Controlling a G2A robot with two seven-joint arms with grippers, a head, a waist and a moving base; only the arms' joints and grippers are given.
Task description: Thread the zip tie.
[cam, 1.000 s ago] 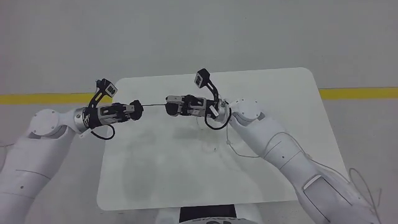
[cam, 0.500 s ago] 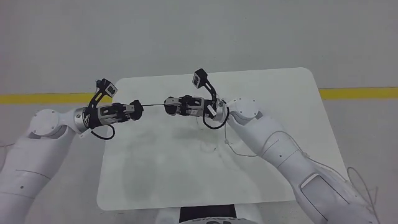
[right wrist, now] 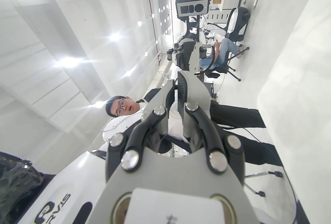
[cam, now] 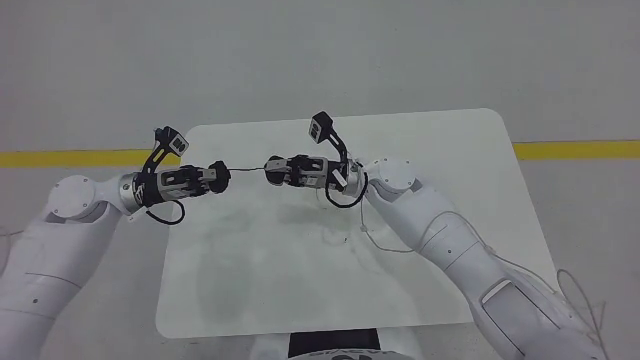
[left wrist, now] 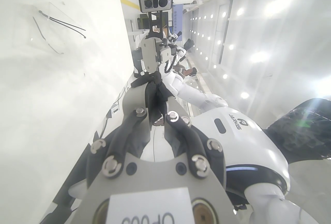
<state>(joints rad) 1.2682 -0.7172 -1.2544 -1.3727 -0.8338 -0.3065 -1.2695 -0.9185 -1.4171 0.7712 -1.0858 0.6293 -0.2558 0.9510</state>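
- Black zip tie (cam: pixel 246 168) stretched level btw both grippers, above table (cam: pixel 450 260) near its far edge, left of centre.
- L gripper (cam: pixel 224 172): arm in over left edge, wrist level, jaws closed on one end of zip tie.
- R gripper (cam: pixel 268 169): forearm angled across from right side, jaws pinched on other end, tips facing L gripper.
- Loose ties (left wrist: pixel 62 22) lie on table surface.

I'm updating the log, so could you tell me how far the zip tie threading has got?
Done: the zip tie is off the table, stretched between the left gripper and right gripper. In hand: both grip an end, facing each other. Remaining: no loop shows, so threading the tail through the head seems pending.
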